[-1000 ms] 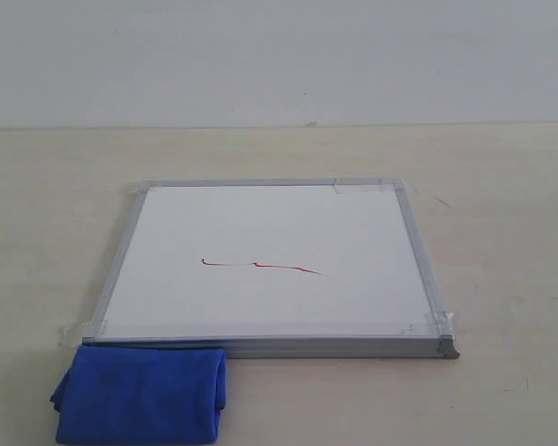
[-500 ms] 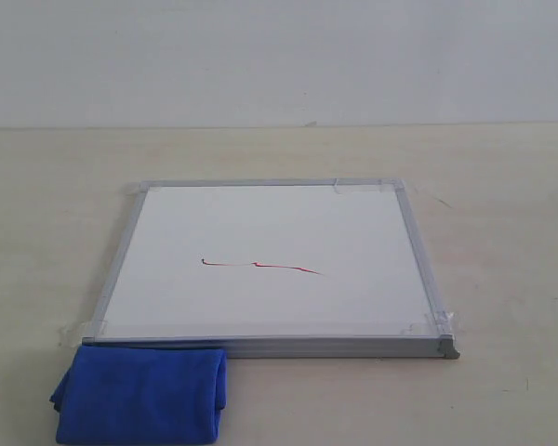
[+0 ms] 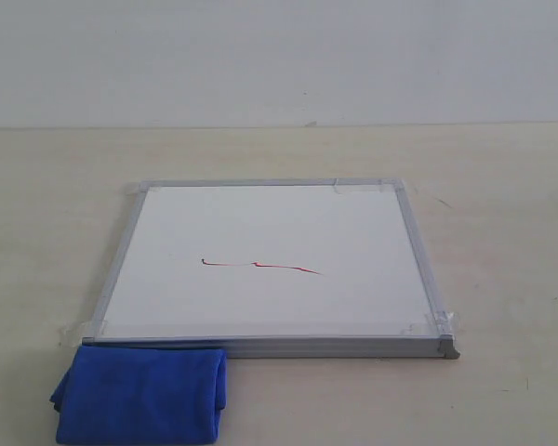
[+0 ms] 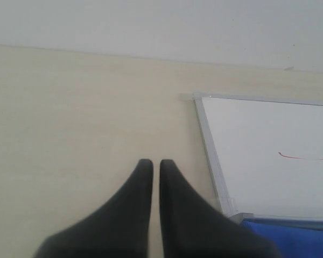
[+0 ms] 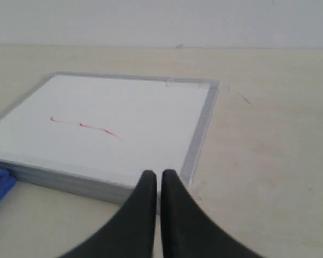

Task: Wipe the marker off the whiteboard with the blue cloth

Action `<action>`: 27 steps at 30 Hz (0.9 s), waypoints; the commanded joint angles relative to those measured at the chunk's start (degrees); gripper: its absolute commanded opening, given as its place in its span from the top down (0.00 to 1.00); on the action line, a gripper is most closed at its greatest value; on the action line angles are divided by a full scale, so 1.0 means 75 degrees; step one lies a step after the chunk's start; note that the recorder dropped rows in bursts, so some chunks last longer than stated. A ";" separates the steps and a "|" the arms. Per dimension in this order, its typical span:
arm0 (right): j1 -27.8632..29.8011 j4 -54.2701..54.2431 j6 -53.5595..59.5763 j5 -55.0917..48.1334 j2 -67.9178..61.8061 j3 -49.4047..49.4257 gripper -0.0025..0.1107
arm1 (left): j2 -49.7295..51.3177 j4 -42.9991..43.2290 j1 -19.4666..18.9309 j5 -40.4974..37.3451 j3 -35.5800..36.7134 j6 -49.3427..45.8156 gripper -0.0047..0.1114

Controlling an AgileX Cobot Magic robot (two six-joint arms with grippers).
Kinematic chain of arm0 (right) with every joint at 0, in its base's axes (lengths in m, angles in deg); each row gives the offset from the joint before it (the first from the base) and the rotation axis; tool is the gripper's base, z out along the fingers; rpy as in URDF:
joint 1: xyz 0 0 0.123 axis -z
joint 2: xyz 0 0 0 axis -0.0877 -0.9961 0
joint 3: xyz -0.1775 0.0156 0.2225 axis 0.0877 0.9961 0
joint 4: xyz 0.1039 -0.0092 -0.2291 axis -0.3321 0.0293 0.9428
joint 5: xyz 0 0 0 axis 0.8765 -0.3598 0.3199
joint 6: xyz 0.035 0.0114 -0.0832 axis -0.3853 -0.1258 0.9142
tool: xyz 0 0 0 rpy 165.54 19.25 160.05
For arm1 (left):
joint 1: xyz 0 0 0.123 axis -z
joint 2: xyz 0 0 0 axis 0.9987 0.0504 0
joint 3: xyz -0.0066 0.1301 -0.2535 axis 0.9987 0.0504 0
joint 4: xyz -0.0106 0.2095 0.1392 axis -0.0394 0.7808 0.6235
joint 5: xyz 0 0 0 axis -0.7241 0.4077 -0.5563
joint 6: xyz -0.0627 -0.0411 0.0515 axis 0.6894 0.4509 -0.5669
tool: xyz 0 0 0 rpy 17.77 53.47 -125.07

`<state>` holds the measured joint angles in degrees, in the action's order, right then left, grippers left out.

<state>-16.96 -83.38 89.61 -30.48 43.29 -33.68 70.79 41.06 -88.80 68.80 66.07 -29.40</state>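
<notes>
The whiteboard (image 3: 270, 260) lies flat on the table with a thin wavy red marker line (image 3: 260, 267) near its middle. The blue cloth (image 3: 141, 393) sits folded on the table against the board's near left corner. Neither arm shows in the exterior view. In the left wrist view my left gripper (image 4: 156, 164) is shut and empty over bare table, left of the whiteboard (image 4: 269, 150), with the blue cloth (image 4: 293, 239) off to its side. In the right wrist view my right gripper (image 5: 159, 174) is shut and empty, near the near right corner of the whiteboard (image 5: 124, 118); the marker line (image 5: 94, 127) lies beyond it.
The pale wooden table (image 3: 502, 186) runs around the board on all sides, with a plain white wall (image 3: 279, 56) behind. Clear tape holds the board's corners (image 3: 431, 324).
</notes>
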 commanded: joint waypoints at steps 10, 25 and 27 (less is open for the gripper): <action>-0.0015 -0.0259 -0.0072 -0.0111 0.0032 -0.3053 0.98 | -0.0027 -0.0049 0.0049 0.0027 -0.0030 0.0017 0.92; -0.0015 -0.0819 -0.0094 0.1280 -0.0009 -0.3722 0.98 | -0.0027 -0.0049 0.0049 0.0027 -0.0030 0.0017 0.92; -0.0015 -0.0819 0.0401 0.1346 -0.0359 -0.4023 0.98 | -0.0027 -0.0049 0.0049 0.0027 -0.0030 0.0017 0.92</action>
<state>-16.96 -89.23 88.90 -22.83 43.08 -61.34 70.79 41.06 -88.80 68.80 66.07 -29.40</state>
